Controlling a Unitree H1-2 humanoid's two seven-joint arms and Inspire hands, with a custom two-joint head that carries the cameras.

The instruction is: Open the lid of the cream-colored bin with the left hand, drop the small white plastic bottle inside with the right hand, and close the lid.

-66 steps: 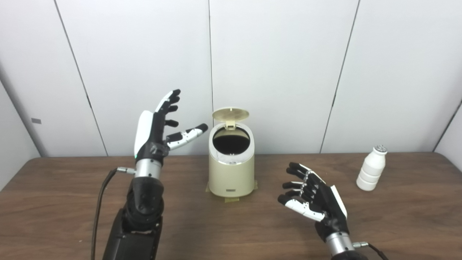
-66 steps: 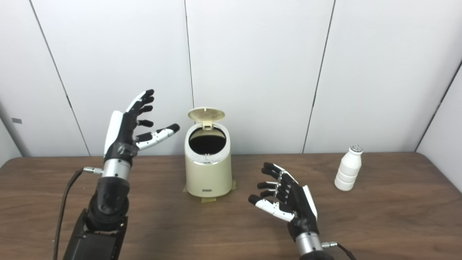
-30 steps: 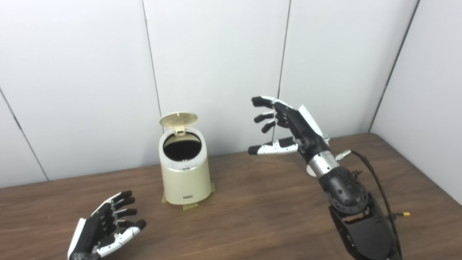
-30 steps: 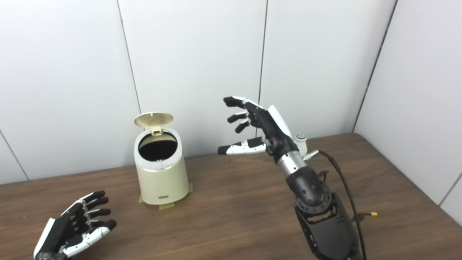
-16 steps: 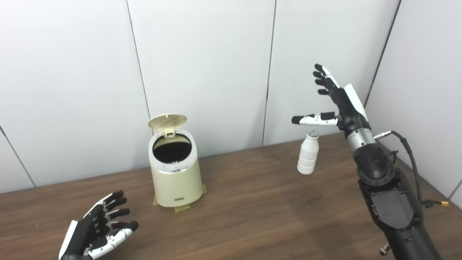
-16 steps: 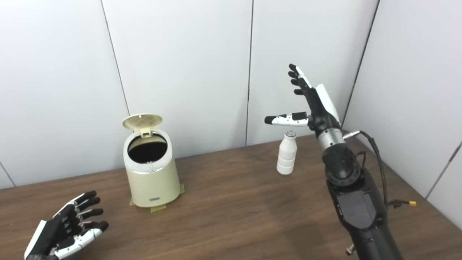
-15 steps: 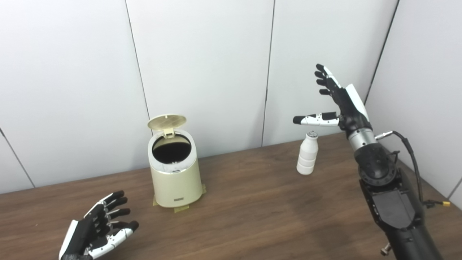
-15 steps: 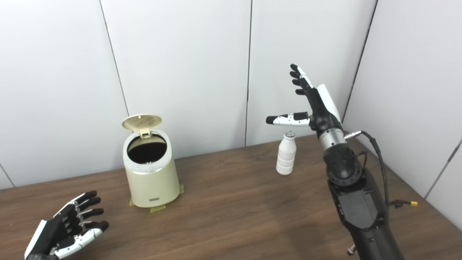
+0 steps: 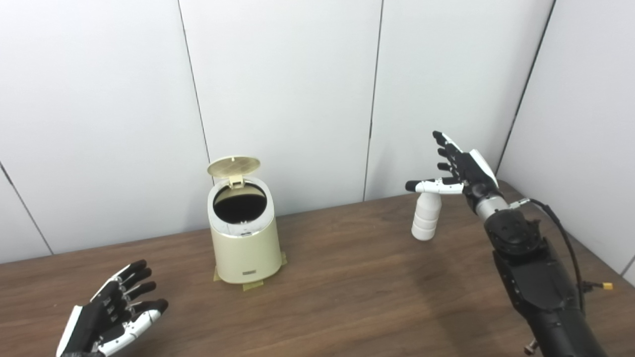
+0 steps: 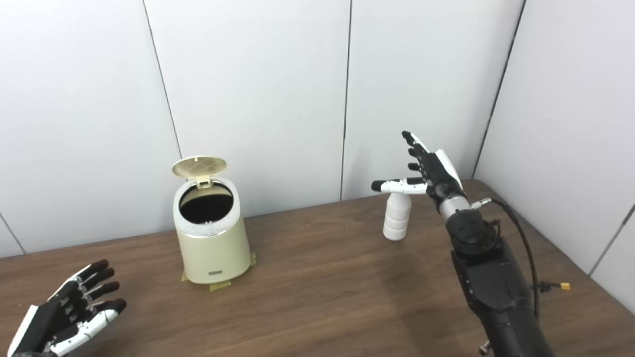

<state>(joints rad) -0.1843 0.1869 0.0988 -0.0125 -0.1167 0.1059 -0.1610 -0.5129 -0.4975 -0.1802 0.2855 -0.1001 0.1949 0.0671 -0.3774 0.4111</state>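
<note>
Hovering my right hand (image 9: 464, 171), fingers spread and empty, over the upright bottle (image 9: 426, 221) to grasp it, with my left hand (image 9: 111, 320) splayed idle, bin (image 9: 244, 240) lid (image 9: 233, 166) up.

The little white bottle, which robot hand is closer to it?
The right hand. It is open just above the white bottle, its thumb crossing the cap. The left hand is open low at the table's near left, in front and to the left of the cream bin.
</note>
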